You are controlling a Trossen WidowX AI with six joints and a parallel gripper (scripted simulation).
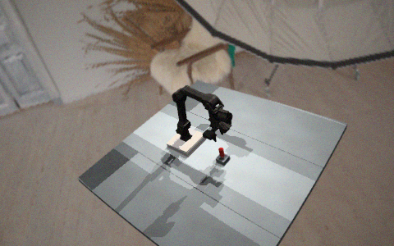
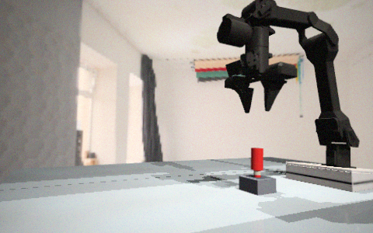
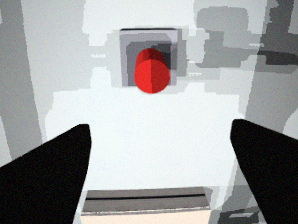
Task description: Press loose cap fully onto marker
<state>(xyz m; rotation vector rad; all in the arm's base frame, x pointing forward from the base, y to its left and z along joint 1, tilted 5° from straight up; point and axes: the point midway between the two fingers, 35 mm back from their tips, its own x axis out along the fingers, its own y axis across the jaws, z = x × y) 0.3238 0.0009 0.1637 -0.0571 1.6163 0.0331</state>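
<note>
The dark grey holder block (image 1: 223,161) (image 2: 252,187) (image 3: 131,37) stands on the table. The red cap (image 1: 221,152) (image 2: 256,158) (image 3: 151,76) sits upright on top of the marker in the block. Below the cap, a short pale band of the marker (image 2: 257,173) with a thin red part under it shows in the exterior view. Whether the cap is clicked fully on cannot be told. My gripper (image 1: 221,136) (image 2: 257,111) (image 3: 161,131) is open and empty, well above the cap and not touching it. In the wrist view the cap appears ahead of the gap between the fingertips.
The arm's pale base plate (image 1: 186,147) (image 2: 333,176) (image 3: 145,218) lies on the table (image 1: 266,164) (image 2: 96,210) near the holder block. Arm shadows fall across the table top.
</note>
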